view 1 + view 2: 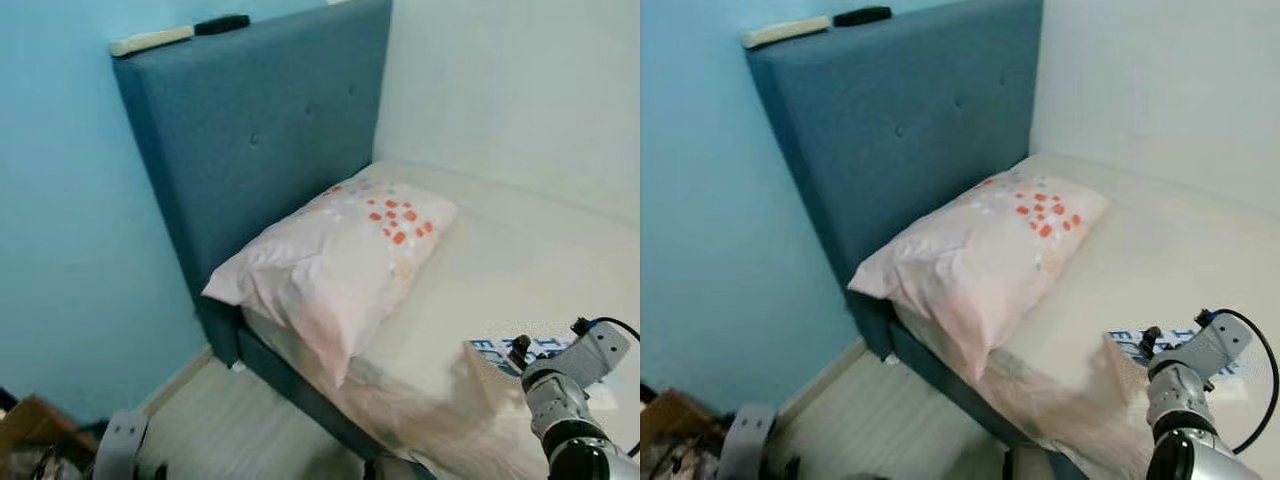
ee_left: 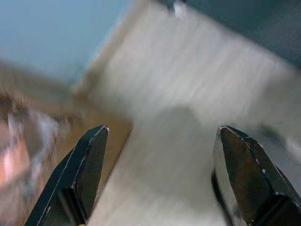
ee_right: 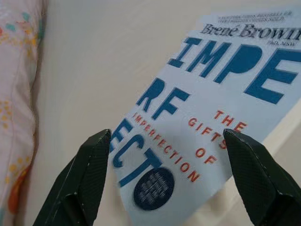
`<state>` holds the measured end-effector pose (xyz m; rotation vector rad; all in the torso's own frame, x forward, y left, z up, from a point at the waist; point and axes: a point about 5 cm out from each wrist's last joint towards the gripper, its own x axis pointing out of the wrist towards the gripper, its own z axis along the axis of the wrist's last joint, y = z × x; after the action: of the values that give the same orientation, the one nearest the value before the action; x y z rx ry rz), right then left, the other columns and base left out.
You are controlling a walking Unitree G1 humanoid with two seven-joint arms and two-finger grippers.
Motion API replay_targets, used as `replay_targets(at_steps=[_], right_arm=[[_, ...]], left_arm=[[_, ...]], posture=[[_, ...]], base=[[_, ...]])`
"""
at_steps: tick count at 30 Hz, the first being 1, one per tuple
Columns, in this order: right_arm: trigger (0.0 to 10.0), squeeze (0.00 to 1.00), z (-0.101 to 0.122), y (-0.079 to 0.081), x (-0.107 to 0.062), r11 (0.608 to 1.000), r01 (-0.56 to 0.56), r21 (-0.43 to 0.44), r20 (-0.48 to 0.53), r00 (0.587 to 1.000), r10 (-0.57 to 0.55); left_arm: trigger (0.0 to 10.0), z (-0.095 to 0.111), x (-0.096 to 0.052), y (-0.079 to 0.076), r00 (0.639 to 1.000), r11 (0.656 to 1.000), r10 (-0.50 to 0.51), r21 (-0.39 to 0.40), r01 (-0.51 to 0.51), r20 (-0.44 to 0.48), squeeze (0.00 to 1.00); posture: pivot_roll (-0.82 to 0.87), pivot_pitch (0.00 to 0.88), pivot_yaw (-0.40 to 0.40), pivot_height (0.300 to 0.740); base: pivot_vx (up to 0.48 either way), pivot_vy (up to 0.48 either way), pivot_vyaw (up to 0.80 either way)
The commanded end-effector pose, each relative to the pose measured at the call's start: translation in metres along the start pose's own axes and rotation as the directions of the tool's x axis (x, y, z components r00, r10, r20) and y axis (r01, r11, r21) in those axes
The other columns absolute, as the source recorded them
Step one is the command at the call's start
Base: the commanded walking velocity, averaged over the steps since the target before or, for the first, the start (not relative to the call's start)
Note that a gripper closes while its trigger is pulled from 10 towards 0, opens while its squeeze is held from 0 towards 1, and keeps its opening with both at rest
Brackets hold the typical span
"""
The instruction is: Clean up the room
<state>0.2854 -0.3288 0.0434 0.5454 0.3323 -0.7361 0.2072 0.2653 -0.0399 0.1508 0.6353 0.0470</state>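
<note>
Here your right claw (image 3: 164,181) hung spread apart over the flat glossy book (image 3: 221,108) on the bed (image 1: 520,260); left claw (image 2: 162,174) gaped above striped floor (image 2: 188,70)

The right gripper (image 3: 164,183) hangs over the book (image 3: 221,113) with its fingers spread wide, nothing between them and the cover. Bare mattress (image 1: 520,260) lies open around the book. The pillow (image 1: 340,255) blocks the side toward the headboard (image 1: 250,140). The left gripper (image 2: 162,141), fingers apart, hangs over open floor (image 2: 188,94); clutter (image 1: 35,430) crowds the corner nearby.
</note>
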Motion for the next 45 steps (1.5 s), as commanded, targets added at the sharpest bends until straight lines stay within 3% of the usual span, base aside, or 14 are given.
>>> replay_targets(at_steps=[1,4,11,16,28,34,45], right_arm=[[10.0,0.00,0.004,-0.013,0.000,0.998,0.037,0.043,0.007,0.999,-0.038],[10.0,0.00,0.011,-0.020,0.001,0.995,0.055,0.085,0.018,0.998,-0.057],[10.0,0.00,0.006,-0.027,0.000,0.992,0.113,0.060,-0.022,0.993,-0.112],[10.0,0.00,-0.006,-0.041,-0.003,0.978,0.208,-0.015,-0.085,0.974,-0.209],[10.0,0.00,-0.013,-0.050,-0.005,0.960,0.279,-0.037,-0.160,0.946,-0.281],[10.0,0.00,-0.013,-0.059,-0.007,0.933,0.355,-0.063,-0.202,0.911,-0.360],[10.0,0.00,-0.017,-0.063,-0.009,0.927,0.363,-0.097,-0.233,0.897,-0.375]], left_arm=[[10.0,0.015,0.003,0.004,0.998,1.000,-0.001,0.002,0.001,0.068,0.00],[10.0,0.036,0.006,0.004,0.987,0.999,-0.032,0.035,0.027,0.158,0.00],[10.0,0.039,0.001,0.005,0.979,0.996,-0.060,0.076,0.045,0.196,0.00],[10.0,0.029,-0.005,0.005,0.981,0.994,-0.072,0.091,0.056,0.181,0.00],[10.0,0.027,-0.008,0.003,0.981,0.991,-0.091,0.116,0.072,0.170,0.00],[10.0,0.025,-0.010,0.002,0.982,0.989,-0.093,0.127,0.072,0.165,0.00],[10.0,0.020,-0.011,-0.003,0.983,0.987,-0.104,0.138,0.084,0.148,0.00]], posture=[[0.10,0.121,-0.007,0.583],[0.10,0.143,0.001,0.568],[0.11,0.172,0.005,0.548],[0.11,0.181,0.006,0.528],[0.10,0.189,0.009,0.483],[0.10,0.189,0.007,0.453],[0.09,0.177,-0.007,0.424]], base=[[0.000,0.000,0.00],[0.000,0.000,0.00],[0.000,0.000,0.00],[0.000,0.000,0.00],[0.000,0.000,0.00],[0.000,0.000,0.00],[0.000,0.000,0.00]])
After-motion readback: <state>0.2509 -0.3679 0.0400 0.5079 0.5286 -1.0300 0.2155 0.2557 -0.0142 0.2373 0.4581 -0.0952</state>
